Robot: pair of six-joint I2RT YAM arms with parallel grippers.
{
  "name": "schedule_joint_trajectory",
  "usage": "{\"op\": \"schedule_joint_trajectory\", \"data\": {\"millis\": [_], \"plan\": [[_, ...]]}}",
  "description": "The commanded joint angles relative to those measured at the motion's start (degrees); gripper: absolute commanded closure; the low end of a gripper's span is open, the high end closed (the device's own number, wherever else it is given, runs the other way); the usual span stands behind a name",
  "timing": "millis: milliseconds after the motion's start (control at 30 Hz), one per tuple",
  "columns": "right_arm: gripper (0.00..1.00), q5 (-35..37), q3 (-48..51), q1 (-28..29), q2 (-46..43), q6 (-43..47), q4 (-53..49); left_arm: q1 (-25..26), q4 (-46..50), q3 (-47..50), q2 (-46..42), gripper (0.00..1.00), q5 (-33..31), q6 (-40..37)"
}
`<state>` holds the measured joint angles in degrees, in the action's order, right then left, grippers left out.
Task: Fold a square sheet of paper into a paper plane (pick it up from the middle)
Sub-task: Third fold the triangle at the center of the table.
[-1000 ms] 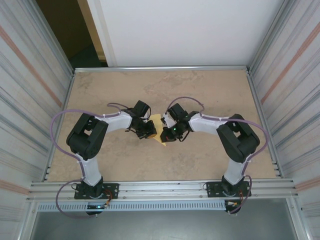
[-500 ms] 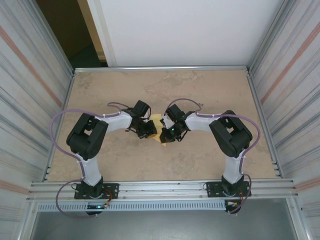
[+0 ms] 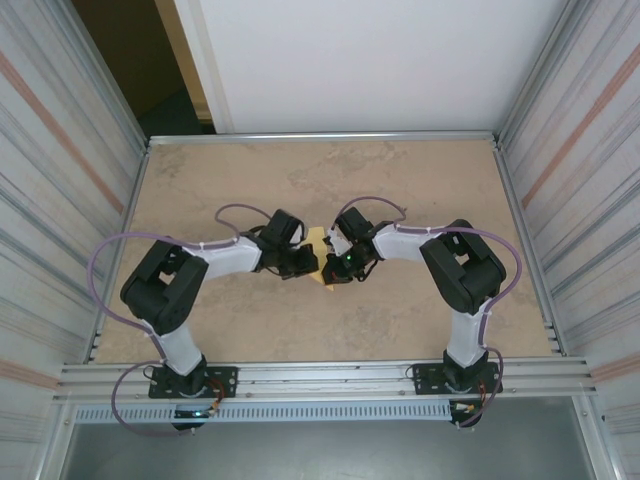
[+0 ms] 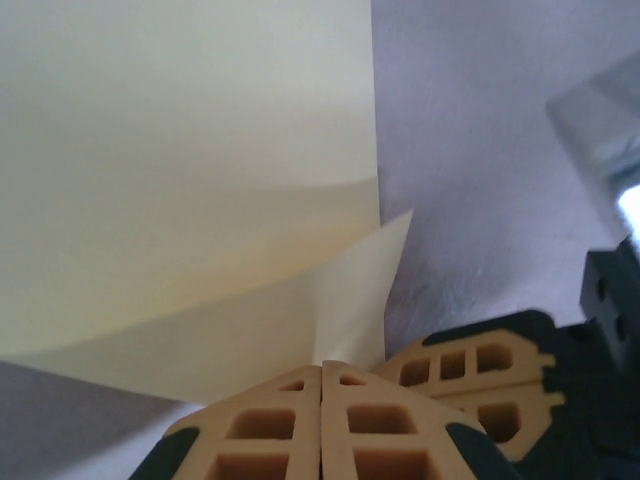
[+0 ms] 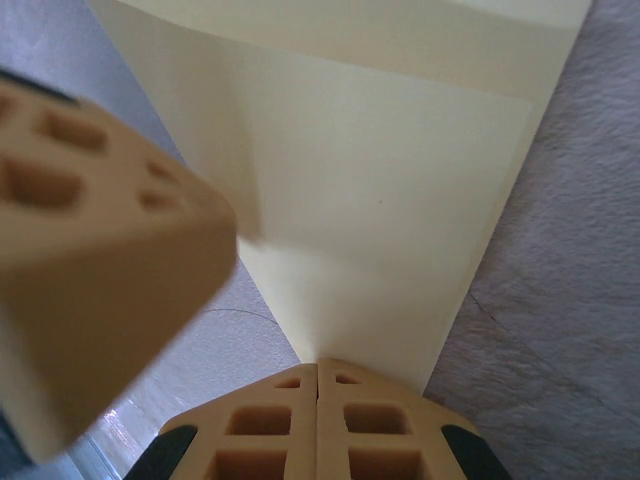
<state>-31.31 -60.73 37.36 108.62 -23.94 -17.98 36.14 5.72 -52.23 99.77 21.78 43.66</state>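
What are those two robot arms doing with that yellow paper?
They are working on a yellow sheet of paper in the middle of the table, trying to fold it into a paper plane. The left gripper and the right gripper face each other, and each has its jaws shut on part of the sheet. The paper already shows layers and a bent flap, but it does not look like a plane yet.

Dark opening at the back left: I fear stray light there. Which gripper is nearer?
Left. The left gripper sits closer to the opening, left of centre; the right gripper lies further right.
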Motion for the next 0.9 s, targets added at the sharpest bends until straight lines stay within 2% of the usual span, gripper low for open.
{"op": "schedule_joint_trajectory", "data": {"millis": [0, 500, 867], "plan": [[1.0, 3.0, 1.7, -0.4, 2.3, -1.0, -3.8, 0.4, -2.4, 1.1, 0.1, 0.94, -0.9, -0.3], [1.0, 3.5, 1.1, 0.5, 3.2, -0.6, -5.9, -0.3, -2.8, 2.3, 3.3, 0.95, -0.8, -0.8], [1.0, 4.2, 3.0, -0.1, 3.8, -1.3, -7.8, -9.3, -4.9, 6.9, 1.9, 0.95, 0.5, -4.4]]}}
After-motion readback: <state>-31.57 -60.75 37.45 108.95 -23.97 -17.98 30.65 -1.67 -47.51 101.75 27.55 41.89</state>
